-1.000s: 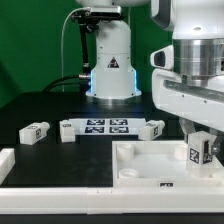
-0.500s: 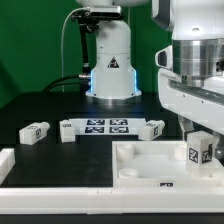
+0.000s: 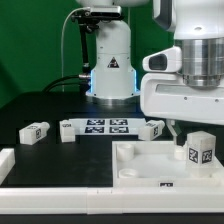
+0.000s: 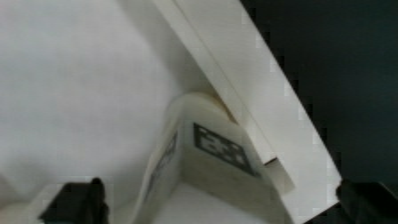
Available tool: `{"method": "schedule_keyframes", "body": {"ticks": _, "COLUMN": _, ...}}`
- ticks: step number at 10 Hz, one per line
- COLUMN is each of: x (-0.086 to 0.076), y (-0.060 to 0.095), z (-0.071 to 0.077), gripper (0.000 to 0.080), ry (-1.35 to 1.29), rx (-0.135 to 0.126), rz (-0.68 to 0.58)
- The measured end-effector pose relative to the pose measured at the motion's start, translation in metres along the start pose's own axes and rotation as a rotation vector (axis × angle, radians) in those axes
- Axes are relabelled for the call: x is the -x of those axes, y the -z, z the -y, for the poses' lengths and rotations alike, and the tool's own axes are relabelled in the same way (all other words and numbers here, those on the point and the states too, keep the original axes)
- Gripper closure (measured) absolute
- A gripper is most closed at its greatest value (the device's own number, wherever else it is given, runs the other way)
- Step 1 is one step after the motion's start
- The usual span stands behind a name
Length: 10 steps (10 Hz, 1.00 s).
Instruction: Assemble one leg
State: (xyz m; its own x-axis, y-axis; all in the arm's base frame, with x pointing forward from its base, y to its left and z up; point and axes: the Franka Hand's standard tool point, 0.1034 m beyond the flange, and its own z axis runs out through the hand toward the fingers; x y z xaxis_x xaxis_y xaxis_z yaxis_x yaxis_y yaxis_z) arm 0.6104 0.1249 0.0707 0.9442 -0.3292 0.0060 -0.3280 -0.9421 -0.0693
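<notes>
A stubby white leg [image 3: 200, 150] with a black-and-white tag stands upright on the large white rimmed panel [image 3: 140, 165], by its corner at the exterior view's right. My gripper [image 3: 190, 128] hangs just above it, open, not touching it. In the wrist view the leg [image 4: 222, 150] lies against the panel's rim [image 4: 222, 60], and my gripper [image 4: 228, 205] has its two dark fingertips [image 4: 75, 200] spread wide on either side of the leg.
Three more legs lie on the dark table, two [image 3: 36, 131] at the left and one [image 3: 152, 128] right of the marker board [image 3: 105, 126]. Another white part [image 3: 5, 165] sits at the left edge. The robot base [image 3: 110, 70] stands behind.
My gripper has opened wider. The leg stays standing on the panel.
</notes>
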Motion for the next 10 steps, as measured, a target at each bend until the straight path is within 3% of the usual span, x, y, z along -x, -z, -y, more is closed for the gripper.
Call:
{"method": "schedule_keyframes", "body": {"ticks": 4, "x": 0.0009, "y": -0.0006, "z": -0.0016, "gripper": 0.015, "ry": 0.524, "rx": 0.021, "rz": 0.009}}
{"method": "schedule_keyframes", "body": {"ticks": 7, "x": 0.0, "y": -0.0006, "z": -0.003, "gripper": 0.015, "ry": 0.62, "rx": 0.023, "rz": 0.009}}
{"method": "schedule_keyframes", "body": {"ticks": 8, "x": 0.0, "y": -0.0008, "z": -0.0031, "gripper": 0.0239, "ry": 0.62, "rx": 0.023, "rz": 0.01}}
{"method": "schedule_keyframes", "body": {"ticks": 9, "x": 0.0, "y": -0.0009, "z": -0.0032, "gripper": 0.0424, "ry": 0.619, "rx": 0.024, "rz": 0.01}}
{"method": "schedule_keyframes", "body": {"ticks": 10, "x": 0.0001, "y": -0.001, "z": -0.0033, "gripper": 0.0424, "ry": 0.619, "rx": 0.024, "rz": 0.01}}
